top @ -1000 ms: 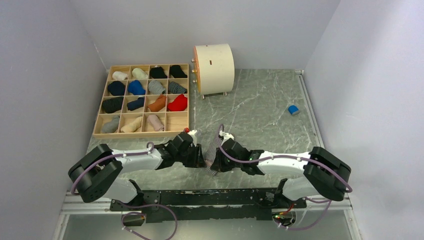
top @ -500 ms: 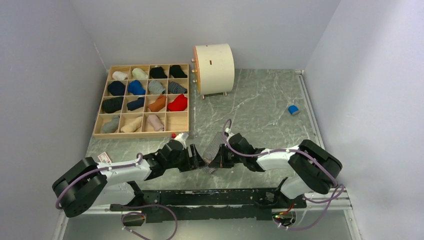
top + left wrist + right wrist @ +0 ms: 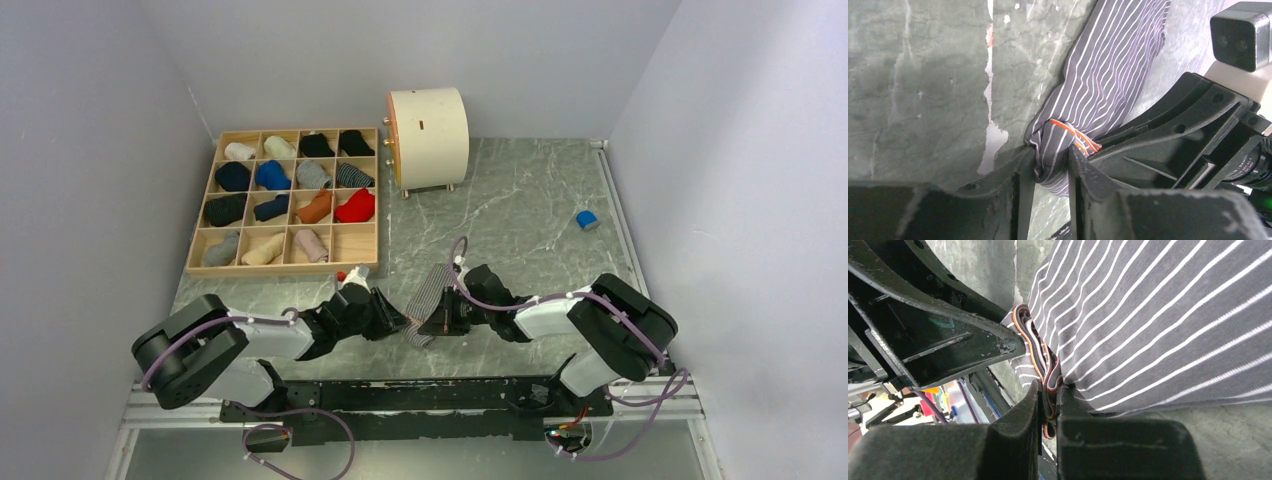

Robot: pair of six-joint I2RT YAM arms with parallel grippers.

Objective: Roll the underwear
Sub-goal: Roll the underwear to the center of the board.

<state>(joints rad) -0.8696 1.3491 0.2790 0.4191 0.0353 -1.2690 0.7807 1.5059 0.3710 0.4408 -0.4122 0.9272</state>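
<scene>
The grey underwear with fine white stripes [image 3: 426, 296] lies as a narrow strip on the marble table, near its front. My left gripper [image 3: 398, 326] is closing on its near end; the left wrist view shows the bunched cloth with orange trim [image 3: 1055, 150] between the jaws. My right gripper [image 3: 428, 326] is shut on the same end from the other side, its jaws clamped on the folded orange-edged waistband [image 3: 1048, 382]. The two grippers meet almost tip to tip. The pale pink-beige underwear is in the wooden tray.
A wooden grid tray [image 3: 213, 198] with several rolled garments stands at the back left. A cream drum-shaped box [image 3: 430, 135] stands at the back centre. A small blue block [image 3: 587, 220] lies at the right. Grey walls close in both sides.
Both grippers, at the striped cloth's near end, have shifted slightly; the strip now stretches farther away from the front edge. Both arms' elbows have swung.
</scene>
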